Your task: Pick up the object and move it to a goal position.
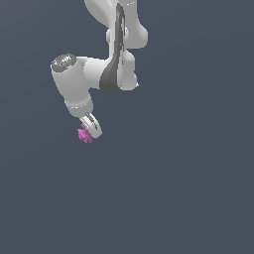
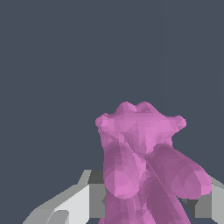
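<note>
The object (image 1: 84, 134) is a small magenta-pink knobbly lump sitting at the tip of my white gripper (image 1: 89, 132) in the exterior view, just left of and below the fingers (image 1: 93, 125). In the wrist view the object (image 2: 140, 148) fills the middle of the picture, close to the camera, with grey-white finger parts (image 2: 74, 203) on either side of its lower half. The gripper looks shut on the object. The contact points themselves are hidden behind the pink lump.
The white arm (image 1: 94, 74) reaches down from the upper part of the exterior view. Around it lies a plain dark grey-blue surface (image 1: 188, 188) with no other objects showing.
</note>
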{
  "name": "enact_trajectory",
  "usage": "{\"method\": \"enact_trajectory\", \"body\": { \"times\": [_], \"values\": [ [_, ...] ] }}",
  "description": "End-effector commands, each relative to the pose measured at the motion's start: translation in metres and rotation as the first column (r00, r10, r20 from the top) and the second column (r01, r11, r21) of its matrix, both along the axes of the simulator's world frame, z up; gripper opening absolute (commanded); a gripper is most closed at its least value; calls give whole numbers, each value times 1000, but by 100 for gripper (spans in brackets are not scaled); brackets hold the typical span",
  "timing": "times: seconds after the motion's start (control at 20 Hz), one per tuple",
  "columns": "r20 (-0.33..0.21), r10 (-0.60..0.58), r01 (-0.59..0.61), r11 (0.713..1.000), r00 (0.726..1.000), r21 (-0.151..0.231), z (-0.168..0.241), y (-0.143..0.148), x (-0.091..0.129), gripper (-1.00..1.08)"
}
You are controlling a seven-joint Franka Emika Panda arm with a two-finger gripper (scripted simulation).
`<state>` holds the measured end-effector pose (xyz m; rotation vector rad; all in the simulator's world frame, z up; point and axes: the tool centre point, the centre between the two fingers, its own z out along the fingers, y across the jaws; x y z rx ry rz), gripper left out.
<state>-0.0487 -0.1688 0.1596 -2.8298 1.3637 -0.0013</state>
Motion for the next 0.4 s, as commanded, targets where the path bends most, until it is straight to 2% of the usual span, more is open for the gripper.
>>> {"method": "enact_trajectory", "body": {
  "times": [0.0, 0.35],
  "values": [
    [-1, 2, -2, 1000, 1000, 0, 7, -14, 3, -100],
    [-1, 2, -2, 1000, 1000, 0, 12, -25, 6, -100]
  ]
}}
